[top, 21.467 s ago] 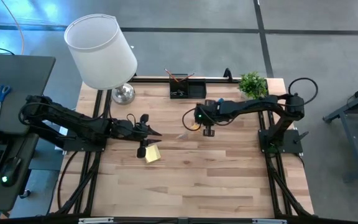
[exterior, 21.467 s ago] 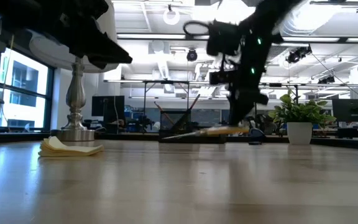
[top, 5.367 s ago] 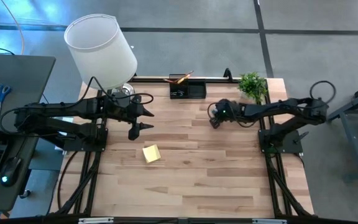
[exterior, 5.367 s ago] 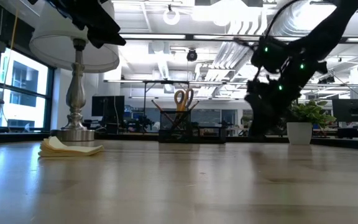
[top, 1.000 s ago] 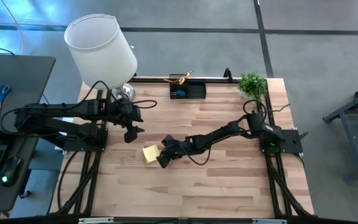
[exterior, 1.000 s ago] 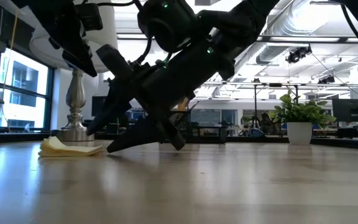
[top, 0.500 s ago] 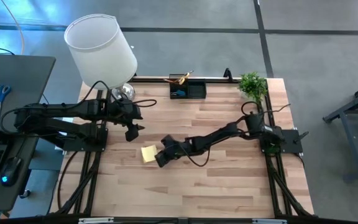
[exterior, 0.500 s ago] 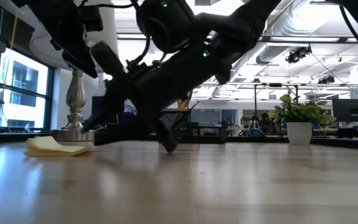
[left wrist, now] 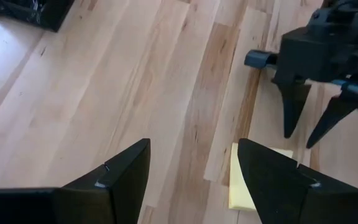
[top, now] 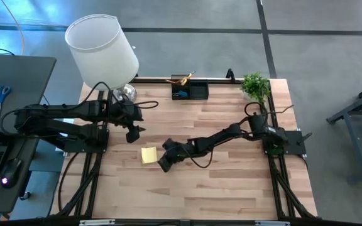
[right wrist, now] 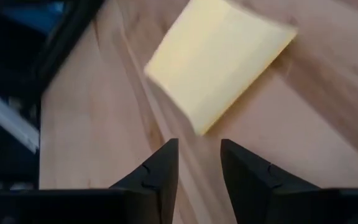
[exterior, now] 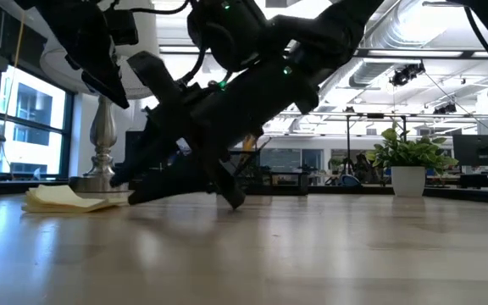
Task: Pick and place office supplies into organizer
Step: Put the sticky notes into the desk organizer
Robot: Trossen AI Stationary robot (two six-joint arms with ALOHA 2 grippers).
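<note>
**Sticky-note pad just ahead of a half-closed claw, not gripped**

The yellow sticky-note pad (top: pixel 148 155) lies flat on the worktop (top: pixel 231 182), left of centre, well apart from the organizer (top: pixel 189 91) at the far edge. It is nearly square, so no marked long axis can be given; in the high view its edges are turned slightly off the grain of the boards, and in the right wrist view one corner is presented towards the fingers. In the low view its top sheets are seen curled upward.

The right claw (top: pixel 160 164) is set low, just beside the pad on its right, with the fingers partly closed and nothing between them; in the right wrist view the tips stop short of the pad's nearest edge. The left claw (top: pixel 132 132) hovers released above the worktop, near the lamp (top: pixel 104 51), waiting.

The main risk is judged to be that the pad is shoved rather than gripped. A thin flat thing offers little for the fingers to close on, and tips arriving at its edge would slide it farther to the left. If only the curled upper sheets were caught, they could be peeled or creased while the pad's body stayed down. A corner-on approach could also spin the pad.
</note>
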